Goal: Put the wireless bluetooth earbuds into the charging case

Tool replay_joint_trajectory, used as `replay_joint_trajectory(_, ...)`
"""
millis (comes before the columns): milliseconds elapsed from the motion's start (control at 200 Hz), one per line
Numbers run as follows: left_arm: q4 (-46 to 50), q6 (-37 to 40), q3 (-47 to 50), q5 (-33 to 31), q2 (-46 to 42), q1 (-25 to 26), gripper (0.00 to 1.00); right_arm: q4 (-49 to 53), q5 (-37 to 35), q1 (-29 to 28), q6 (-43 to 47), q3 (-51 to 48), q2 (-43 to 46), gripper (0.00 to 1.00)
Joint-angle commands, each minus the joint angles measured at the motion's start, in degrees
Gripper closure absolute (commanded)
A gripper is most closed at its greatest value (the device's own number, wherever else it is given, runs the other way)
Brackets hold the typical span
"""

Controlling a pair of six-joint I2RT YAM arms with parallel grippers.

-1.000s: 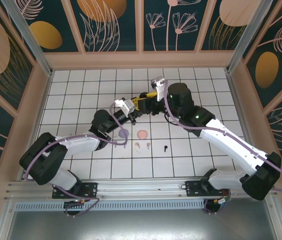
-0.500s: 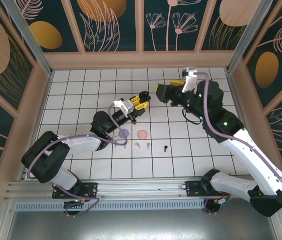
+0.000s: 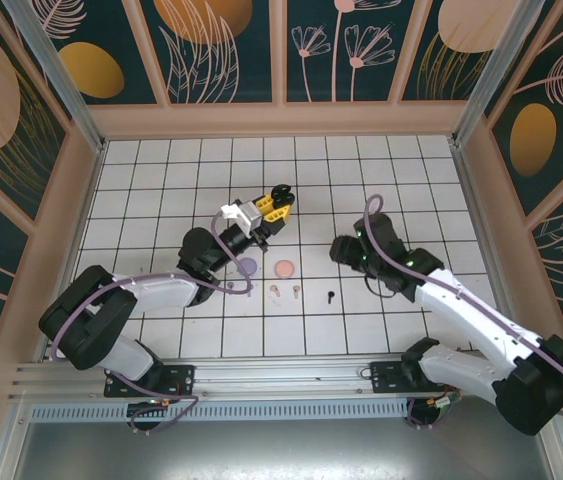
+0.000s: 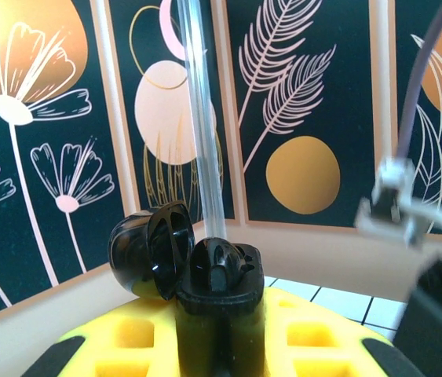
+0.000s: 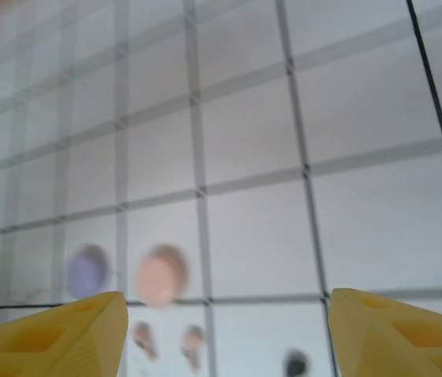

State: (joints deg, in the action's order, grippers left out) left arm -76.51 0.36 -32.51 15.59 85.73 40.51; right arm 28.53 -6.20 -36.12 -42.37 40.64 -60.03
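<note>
Left to right. My left gripper [image 3: 273, 205], up behind the pink case [image 3: 283, 268], is clamped on the open black case [image 4: 205, 271]. Pink earbuds [image 3: 275, 291] lie just in front of the pink case, with the black earbud [image 3: 330, 296] to their right. My right gripper [image 5: 221, 330], right of the pink case, has its jaws apart and grips nothing.

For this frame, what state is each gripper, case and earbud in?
Left gripper: shut on black case.
Black case: lid open, raised off the table.
Right gripper: open, empty.
Purple case: flat on the table, looks closed.
Pink case: flat on the table, looks closed.
Pink earbuds: both loose on the table, outside any case.
Black earbud: loose on the table.
</note>
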Motion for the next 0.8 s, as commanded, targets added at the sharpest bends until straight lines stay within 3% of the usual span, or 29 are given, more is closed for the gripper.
replay_joint_trajectory(0,-3.4,-0.9,1.1,-1.3,-2.5,0.2,1.0,-2.1,0.1,-2.2,-7.5,-4.4,-1.8,0.37)
replay_joint_trajectory(230,-3.5,-0.8,2.1,-1.2,-3.7,0.3,1.0,-5.3,-0.6,-7.8,-11.6,-5.9,-7.9,0.49)
replay_joint_trajectory(796,-5.1,-0.6,3.1,-0.7,-3.7,0.3,1.0,-5.4,-3.1,-11.2,-11.7,-2.1,-18.5,0.61)
